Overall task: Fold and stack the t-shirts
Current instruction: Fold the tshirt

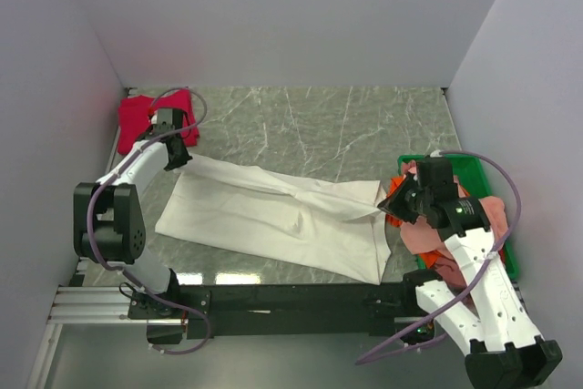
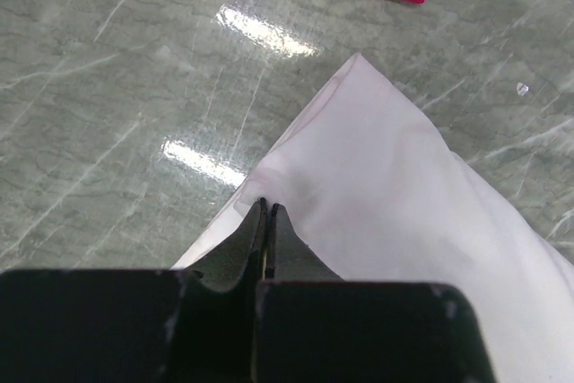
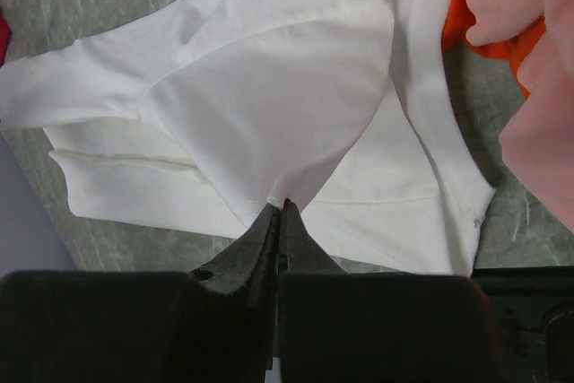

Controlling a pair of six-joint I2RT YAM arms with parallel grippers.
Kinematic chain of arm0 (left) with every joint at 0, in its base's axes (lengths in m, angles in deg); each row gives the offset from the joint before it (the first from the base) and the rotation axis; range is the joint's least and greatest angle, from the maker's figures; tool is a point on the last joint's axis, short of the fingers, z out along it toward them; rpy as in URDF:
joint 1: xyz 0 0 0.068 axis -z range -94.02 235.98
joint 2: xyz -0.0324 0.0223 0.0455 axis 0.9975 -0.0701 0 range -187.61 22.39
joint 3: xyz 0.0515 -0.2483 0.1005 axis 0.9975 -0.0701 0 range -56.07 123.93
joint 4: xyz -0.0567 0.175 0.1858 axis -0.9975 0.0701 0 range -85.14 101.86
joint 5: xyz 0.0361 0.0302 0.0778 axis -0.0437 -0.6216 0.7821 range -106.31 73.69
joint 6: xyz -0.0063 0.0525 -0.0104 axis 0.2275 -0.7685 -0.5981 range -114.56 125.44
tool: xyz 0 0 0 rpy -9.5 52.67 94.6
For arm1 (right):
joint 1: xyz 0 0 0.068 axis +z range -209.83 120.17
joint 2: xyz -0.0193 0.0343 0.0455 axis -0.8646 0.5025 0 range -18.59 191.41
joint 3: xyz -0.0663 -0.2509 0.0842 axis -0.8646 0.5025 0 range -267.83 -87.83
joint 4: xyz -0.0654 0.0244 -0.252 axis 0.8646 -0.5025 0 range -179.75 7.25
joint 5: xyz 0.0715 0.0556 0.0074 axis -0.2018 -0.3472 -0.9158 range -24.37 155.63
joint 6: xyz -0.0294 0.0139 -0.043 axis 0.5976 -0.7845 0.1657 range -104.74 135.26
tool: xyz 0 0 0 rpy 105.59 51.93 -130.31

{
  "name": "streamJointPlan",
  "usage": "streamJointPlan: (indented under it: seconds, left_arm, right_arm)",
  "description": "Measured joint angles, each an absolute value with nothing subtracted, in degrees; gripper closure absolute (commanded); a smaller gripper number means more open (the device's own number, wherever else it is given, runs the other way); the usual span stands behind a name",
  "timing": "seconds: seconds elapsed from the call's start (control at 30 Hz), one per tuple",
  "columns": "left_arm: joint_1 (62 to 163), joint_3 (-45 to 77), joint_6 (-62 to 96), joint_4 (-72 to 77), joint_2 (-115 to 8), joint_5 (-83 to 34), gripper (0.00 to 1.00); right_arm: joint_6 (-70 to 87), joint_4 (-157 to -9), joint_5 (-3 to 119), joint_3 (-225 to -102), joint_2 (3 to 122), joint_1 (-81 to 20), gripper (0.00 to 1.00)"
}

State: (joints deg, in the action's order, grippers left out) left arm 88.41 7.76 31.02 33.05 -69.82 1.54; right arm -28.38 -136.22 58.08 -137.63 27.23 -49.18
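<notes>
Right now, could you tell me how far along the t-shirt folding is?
Apparently done: the crimson cloth tee at the far-left corner. In hand: left gripper and right gripper pinch the large white cloth tee, partly folded. Left: orange tee and salmon-pink tee heaped at the green plastic bin.

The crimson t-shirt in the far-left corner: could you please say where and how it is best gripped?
Probably its near right edge, coming from above on its open side: the crimson t-shirt lies flat, tucked against the left wall, so that edge is freest.
</notes>
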Motion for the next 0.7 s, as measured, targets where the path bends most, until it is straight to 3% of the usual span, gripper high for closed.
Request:
streamJointPlan:
  seconds: [0.7]
  left_arm:
    - [87.3, 0.4, 31.0, 33.1, -63.2, 1.6, 1.0]
  right_arm:
    - [-35.9, -140.7, 57.7, -128.4, 17.1, -38.9, 1.0]
